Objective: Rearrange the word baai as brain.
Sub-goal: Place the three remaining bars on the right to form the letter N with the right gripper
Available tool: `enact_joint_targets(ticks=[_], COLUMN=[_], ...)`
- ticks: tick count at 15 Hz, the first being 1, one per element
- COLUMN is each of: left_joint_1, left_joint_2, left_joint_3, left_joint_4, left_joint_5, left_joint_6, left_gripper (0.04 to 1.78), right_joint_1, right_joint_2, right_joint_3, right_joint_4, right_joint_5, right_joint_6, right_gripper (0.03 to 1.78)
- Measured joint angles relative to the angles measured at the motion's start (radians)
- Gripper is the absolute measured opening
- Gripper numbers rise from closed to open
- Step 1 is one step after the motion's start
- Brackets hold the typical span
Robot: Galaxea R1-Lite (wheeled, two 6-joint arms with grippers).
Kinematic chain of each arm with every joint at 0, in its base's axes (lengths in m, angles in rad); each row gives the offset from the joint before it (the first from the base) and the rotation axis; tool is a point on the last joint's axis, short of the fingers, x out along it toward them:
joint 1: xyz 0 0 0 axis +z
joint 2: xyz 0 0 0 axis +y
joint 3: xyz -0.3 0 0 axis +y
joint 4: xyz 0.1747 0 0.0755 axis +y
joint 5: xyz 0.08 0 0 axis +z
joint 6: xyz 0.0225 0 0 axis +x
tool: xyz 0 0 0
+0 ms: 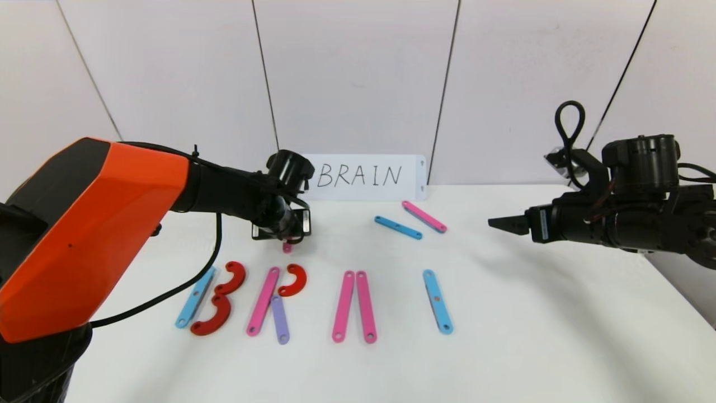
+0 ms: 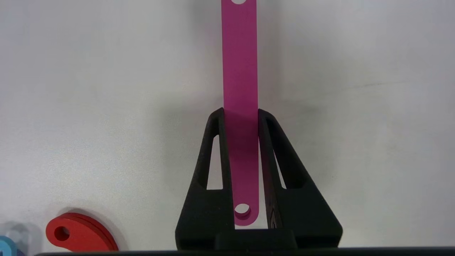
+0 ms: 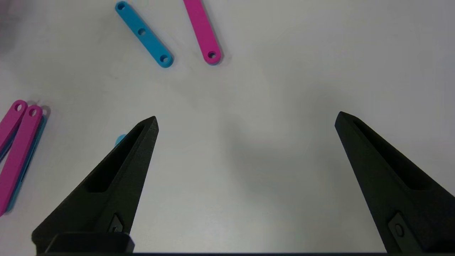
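Note:
The letters lie in a row at the table's front. They are a blue bar (image 1: pixel 194 298) with two red curves (image 1: pixel 232 278), a pink bar (image 1: pixel 263 301) with a red curve (image 1: pixel 293 280) and a purple bar (image 1: pixel 279 320), two pink bars (image 1: pixel 354 307) side by side, and a blue bar (image 1: pixel 437 301). My left gripper (image 1: pixel 285 234) (image 2: pixel 241 111) is behind the second letter, shut on a pink bar (image 2: pixel 240 71). Only that bar's end (image 1: pixel 287 247) shows below the gripper. My right gripper (image 1: pixel 503 224) (image 3: pixel 245 119) hovers open at the right, with nothing between its fingers.
A loose blue bar (image 1: pixel 397 227) (image 3: pixel 144 33) and a loose pink bar (image 1: pixel 424 216) (image 3: pixel 203 32) lie behind the row, right of centre. A white card (image 1: pixel 363 176) with handwritten BRAIN leans on the back wall. The table edge runs along the right.

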Motion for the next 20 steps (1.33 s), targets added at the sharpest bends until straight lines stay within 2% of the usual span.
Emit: enact_joint_targets(ticks=[5, 8, 10, 13, 18, 20], left_joint_1=[-0.041, -0.108, -0.147, -0.194, -0.227, -0.231], left_joint_2=[-0.043, -0.054, -0.057, -0.053, -0.001, 0.01], left_joint_3=[-0.003, -0.007, -0.012, -0.037, -0.109, -0.115], left_joint_4=[0.018, 0.021, 0.022, 0.019, 0.007, 0.005], left_joint_5=[-0.029, -0.029, -0.03, -0.03, -0.038, -0.102], left_joint_6=[0.005, 0.001, -0.002, -0.006, -0.024, -0.026], left_gripper=[0.27, 0.27, 0.27, 0.27, 0.27, 0.27], right_joint_1=[-0.065, -0.109, -0.129, -0.139, -0.147, -0.149], right_joint_2=[0.005, 0.009, 0.009, 0.011, 0.017, 0.019], right_joint_3=[-0.064, -0.095, -0.106, -0.111, -0.111, -0.111], right_joint_4=[0.034, 0.067, 0.073, 0.072, 0.064, 0.061], right_joint_5=[0.016, 0.081, 0.098, 0.106, 0.105, 0.105], right_joint_6=[-0.003, -0.001, 0.0, 0.0, 0.0, 0.0], right_gripper=[1.74, 1.74, 1.74, 1.74, 1.74, 1.74])
